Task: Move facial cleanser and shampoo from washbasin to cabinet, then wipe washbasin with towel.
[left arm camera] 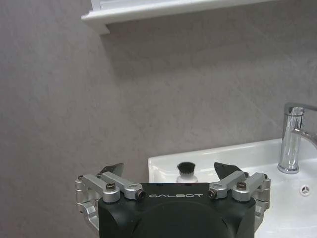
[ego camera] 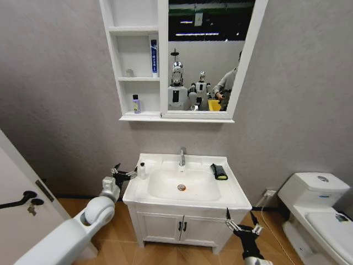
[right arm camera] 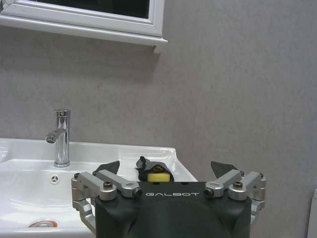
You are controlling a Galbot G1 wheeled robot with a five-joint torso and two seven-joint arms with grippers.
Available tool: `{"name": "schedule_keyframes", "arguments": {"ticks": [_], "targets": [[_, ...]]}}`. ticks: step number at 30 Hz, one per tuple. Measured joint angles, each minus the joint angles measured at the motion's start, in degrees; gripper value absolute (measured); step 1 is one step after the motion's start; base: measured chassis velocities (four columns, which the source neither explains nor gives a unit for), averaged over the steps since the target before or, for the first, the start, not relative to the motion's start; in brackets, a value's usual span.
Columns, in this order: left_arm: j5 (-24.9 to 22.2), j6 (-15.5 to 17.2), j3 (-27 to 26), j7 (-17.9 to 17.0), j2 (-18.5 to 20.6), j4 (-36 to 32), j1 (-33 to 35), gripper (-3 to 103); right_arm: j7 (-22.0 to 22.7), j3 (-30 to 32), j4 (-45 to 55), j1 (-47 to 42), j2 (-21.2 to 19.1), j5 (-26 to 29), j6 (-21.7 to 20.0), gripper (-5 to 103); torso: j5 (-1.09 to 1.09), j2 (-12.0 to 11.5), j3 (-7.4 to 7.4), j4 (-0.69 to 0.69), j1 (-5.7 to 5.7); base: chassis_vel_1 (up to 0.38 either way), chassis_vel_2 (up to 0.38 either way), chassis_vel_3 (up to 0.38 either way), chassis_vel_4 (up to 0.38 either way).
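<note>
The white washbasin [ego camera: 230, 190] carries a small white bottle with a black cap [ego camera: 142, 170] on its left rim; I cannot tell if it is the shampoo or the facial cleanser. The black towel [ego camera: 219, 171] with its yellow-green edge lies on the right rim. Up in the cabinet [ego camera: 128, 66], a blue tube [ego camera: 154, 57] stands on the middle shelf and a small bottle [ego camera: 135, 104] on the lower one. My left gripper [ego camera: 122, 174] is open just left of the basin, facing the capped bottle [left arm camera: 186, 169]. My right gripper [ego camera: 242, 225] is open below the basin's front right corner, facing the towel [right arm camera: 154, 171].
A chrome tap [ego camera: 182, 157] rises at the back of the basin. The two-door floor vanity [ego camera: 182, 223] stands under it. A white toilet [ego camera: 317, 210] is at the right, and a door with a black handle [ego camera: 22, 199] at the left.
</note>
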Motion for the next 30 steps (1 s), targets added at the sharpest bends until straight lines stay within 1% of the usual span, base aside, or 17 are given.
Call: {"name": "schedule_keyframes", "arguments": {"ticks": [2,3,6,7,9,10,12,13,15,17,18,20,21,23,24,26,30], "targets": [[-0.3,0.0,1.7,0.6,-2.7,3.6,-1.7,100,-0.1,0.0,0.0,-0.1,0.1,0.0,0.1,100,0.0,0.0,0.0,0.0,0.0,0.0,0.0,0.0,0.0],[-0.3,0.0,1.7,0.6,-2.7,3.6,-1.7,100,-0.1,0.0,0.0,-0.1,0.1,0.0,0.1,100,0.0,0.0,0.0,0.0,0.0,0.0,0.0,0.0,0.0],[1.7,-0.6,3.0,1.9,-7.8,10.3,-3.3,100,-0.1,-0.3,0.0,-0.1,0.4,-0.2,0.1,100,0.0,0.0,0.01,0.0,0.01,0.0,0.0,0.0,0.0],[1.7,-0.6,3.0,1.9,-7.8,10.3,-3.3,100,-0.1,-0.3,0.0,-0.1,0.4,-0.2,0.1,100,0.0,0.0,0.01,0.0,0.01,0.0,0.0,0.0,0.0],[3.0,-0.9,3.3,2.6,-10.6,13.3,-4.2,100,-0.1,-0.3,-0.2,-0.2,0.4,-0.3,0.1,100,0.0,0.0,0.01,0.0,0.01,0.0,0.0,0.0,0.0],[3.0,-0.9,3.3,2.6,-10.6,13.3,-4.2,100,-0.1,-0.3,-0.2,-0.2,0.4,-0.3,0.1,100,0.0,0.0,0.01,0.0,0.01,0.0,0.0,0.0,0.0],[4.8,-1.4,3.5,3.4,-12.9,16.1,-5.3,100,-0.1,-0.1,-0.5,-0.5,0.1,-0.3,0.1,100,0.0,0.0,0.01,0.0,0.01,0.0,0.0,0.0,0.0],[4.8,-1.4,3.5,3.4,-12.9,16.1,-5.3,100,-0.1,-0.1,-0.5,-0.5,0.1,-0.3,0.1,100,0.0,0.0,0.01,0.0,0.01,0.0,0.0,0.0,0.0],[6.5,-1.9,4.6,3.9,-15.4,19.6,-8.0,100,-0.1,0.1,-1.1,-0.5,-0.2,-0.3,0.2,100,0.01,0.0,0.01,0.0,0.01,0.0,0.0,0.0,0.0],[7.1,-2.0,5.3,4.0,-16.9,21.6,-9.8,100,0.0,0.3,-1.0,-0.5,-0.2,-0.3,0.2,100,0.01,0.0,0.01,0.0,0.01,0.0,0.0,0.0,0.0],[7.1,-2.0,5.3,4.0,-16.9,21.6,-9.8,100,0.0,0.3,-1.0,-0.5,-0.2,-0.3,0.2,100,0.01,0.0,0.01,0.0,0.01,0.0,0.0,0.0,0.0],[7.5,-2.1,6.0,4.0,-18.7,24.5,-12.0,100,0.1,0.5,-0.9,-0.7,-0.3,-0.3,0.2,100,0.0,0.0,0.01,-0.01,0.0,0.0,0.0,0.0,0.0],[7.5,-2.1,6.0,4.0,-18.7,24.5,-12.0,100,0.1,0.5,-0.9,-0.7,-0.3,-0.3,0.2,100,0.0,0.0,0.01,-0.01,0.0,0.0,0.0,0.0,0.0],[7.9,-2.2,6.4,3.5,-20.5,28.2,-13.9,100,0.1,0.7,-1.0,-0.7,-0.4,-0.2,0.3,100,0.0,0.0,0.01,0.0,0.01,0.0,0.0,0.0,0.0],[7.9,-2.2,6.4,3.5,-20.5,28.2,-13.9,100,0.1,0.7,-1.0,-0.7,-0.4,-0.2,0.3,100,0.0,0.0,0.01,0.0,0.01,0.0,0.0,0.0,0.0],[8.1,-2.4,6.3,3.2,-22.2,31.2,-15.0,100,0.1,1.0,-1.1,-0.8,-0.5,0.1,0.5,100,-0.01,0.0,0.01,0.0,0.01,0.0,0.0,0.0,0.0],[8.4,-2.8,5.9,3.0,-23.1,32.6,-15.3,100,0.1,1.0,-1.6,-0.7,-0.6,0.2,0.6,100,0.0,0.0,0.0,0.0,0.0,0.0,0.0,0.0,0.0]]}}
